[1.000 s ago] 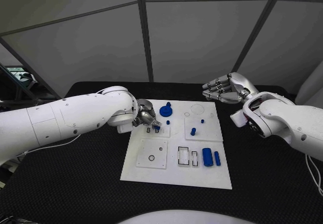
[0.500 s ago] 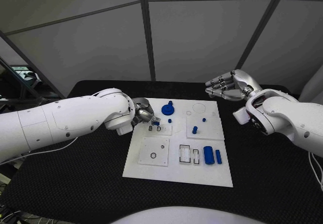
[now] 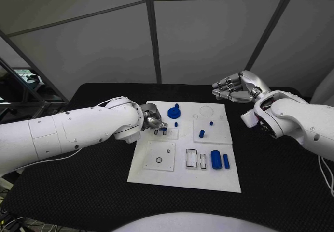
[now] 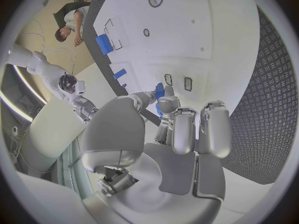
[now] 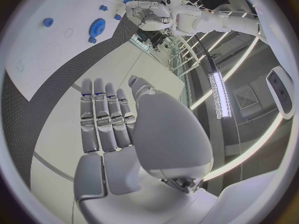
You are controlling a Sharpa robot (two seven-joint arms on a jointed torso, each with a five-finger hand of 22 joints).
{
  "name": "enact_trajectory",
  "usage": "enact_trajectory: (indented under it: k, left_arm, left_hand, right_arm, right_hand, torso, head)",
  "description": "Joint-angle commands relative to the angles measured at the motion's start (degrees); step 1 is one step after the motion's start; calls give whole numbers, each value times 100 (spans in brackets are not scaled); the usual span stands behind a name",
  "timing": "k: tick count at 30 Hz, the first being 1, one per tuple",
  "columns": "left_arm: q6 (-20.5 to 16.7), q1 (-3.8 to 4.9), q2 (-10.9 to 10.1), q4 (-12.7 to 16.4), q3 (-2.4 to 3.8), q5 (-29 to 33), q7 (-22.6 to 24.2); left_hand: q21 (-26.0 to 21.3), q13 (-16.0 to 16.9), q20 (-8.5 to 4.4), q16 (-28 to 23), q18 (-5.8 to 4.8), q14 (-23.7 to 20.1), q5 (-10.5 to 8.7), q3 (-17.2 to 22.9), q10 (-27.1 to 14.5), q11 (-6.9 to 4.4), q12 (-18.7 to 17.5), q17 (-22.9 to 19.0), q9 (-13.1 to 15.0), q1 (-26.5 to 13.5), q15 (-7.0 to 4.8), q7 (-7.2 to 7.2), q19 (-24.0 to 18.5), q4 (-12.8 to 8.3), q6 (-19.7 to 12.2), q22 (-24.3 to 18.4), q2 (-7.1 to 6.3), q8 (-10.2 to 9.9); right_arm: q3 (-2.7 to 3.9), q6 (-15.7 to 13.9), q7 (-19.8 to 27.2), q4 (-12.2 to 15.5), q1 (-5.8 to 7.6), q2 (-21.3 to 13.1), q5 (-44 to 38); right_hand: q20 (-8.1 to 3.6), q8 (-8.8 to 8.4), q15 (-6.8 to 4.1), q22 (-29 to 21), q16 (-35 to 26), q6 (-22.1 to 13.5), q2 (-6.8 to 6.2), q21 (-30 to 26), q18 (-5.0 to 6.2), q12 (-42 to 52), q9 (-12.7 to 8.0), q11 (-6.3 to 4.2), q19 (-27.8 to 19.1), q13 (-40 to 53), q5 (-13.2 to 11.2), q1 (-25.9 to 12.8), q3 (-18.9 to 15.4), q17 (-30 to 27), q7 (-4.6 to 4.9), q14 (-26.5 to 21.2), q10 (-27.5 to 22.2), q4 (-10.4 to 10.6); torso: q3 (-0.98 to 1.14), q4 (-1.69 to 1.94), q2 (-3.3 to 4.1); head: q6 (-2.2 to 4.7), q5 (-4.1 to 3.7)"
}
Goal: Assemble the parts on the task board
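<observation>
The white task board (image 3: 209, 179) lies in the middle of the black table. My left hand (image 3: 152, 122) hovers over its far left part and pinches a small blue part (image 3: 163, 128) between thumb and finger. In the left wrist view this blue part (image 4: 159, 90) sits at the fingertips, just above two small rectangular slots (image 4: 168, 79). A blue gear (image 3: 173, 113) stands on the board beyond that hand. Two blue cylinders (image 3: 215, 160) lie at the board's near right. My right hand (image 3: 236, 88) is raised beyond the board's far right corner, its fingers (image 5: 106, 119) extended and holding nothing.
Small blue pegs (image 3: 201, 134) stand on the board's right square plate. A near-left plate with a round hole (image 3: 159, 160) and two rectangular cutouts (image 3: 190, 159) lie nearer me. Black table mat (image 3: 83, 183) surrounds the board; grey wall panels stand behind.
The whole picture has shifted a little. My left hand keeps its pinch on the small blue part over the slots. The right hand stays raised in about the same place.
</observation>
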Motion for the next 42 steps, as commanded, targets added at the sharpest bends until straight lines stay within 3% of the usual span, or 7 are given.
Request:
enact_trajectory:
  k: [1, 29, 42]
  left_arm:
    - [-110, -7, 25, -16, 4, -349, 18]
    - [414, -50, 227, -251, 1, -847, -59]
    - [619, -64, 234, -225, -8, -856, -65]
  left_hand:
    - [30, -5, 6, -23, -106, 355, 22, 975, 4, -40, -16, 618, 6, -46, -25, -24, 47, -972, 12, 0, 9, 22]
    - [62, -165, -5, -25, -115, 356, 109, 1021, -9, -52, -113, 619, 65, -119, -35, -35, 72, -1047, 7, 52, 16, 84]
    - [75, -205, -14, -25, -119, 356, 207, 1052, 14, -65, -116, 621, 126, -207, -46, -50, 81, -1116, -6, 79, -5, 153]
  right_arm:
    - [4, 41, 21, 1, 12, 15, -12]
    - [4, 73, 38, -17, 11, 73, -12]
    - [4, 85, 24, -26, 11, 63, -12]
  right_hand:
    - [5, -19, 15, -9, -15, -31, 5, -36, 17, -17, 4, 29, 28, -3, 30, -56, -11, -9, 8, 6, -16, -17]
    - [6, -17, 16, -16, -14, -30, 12, -45, 17, -17, 4, 30, 33, -3, 33, -73, -12, -16, 8, 8, -17, -11]
    - [9, -15, 18, -28, -15, -27, 21, -62, 16, -17, 5, 31, 42, -3, 35, -103, -17, -29, 8, 8, -20, 1]
  torso:
    - [-5, 1, 5]
    - [-10, 6, 13]
    - [-10, 7, 16]
  head:
    - [14, -8]
    - [13, -20]
    - [18, -29]
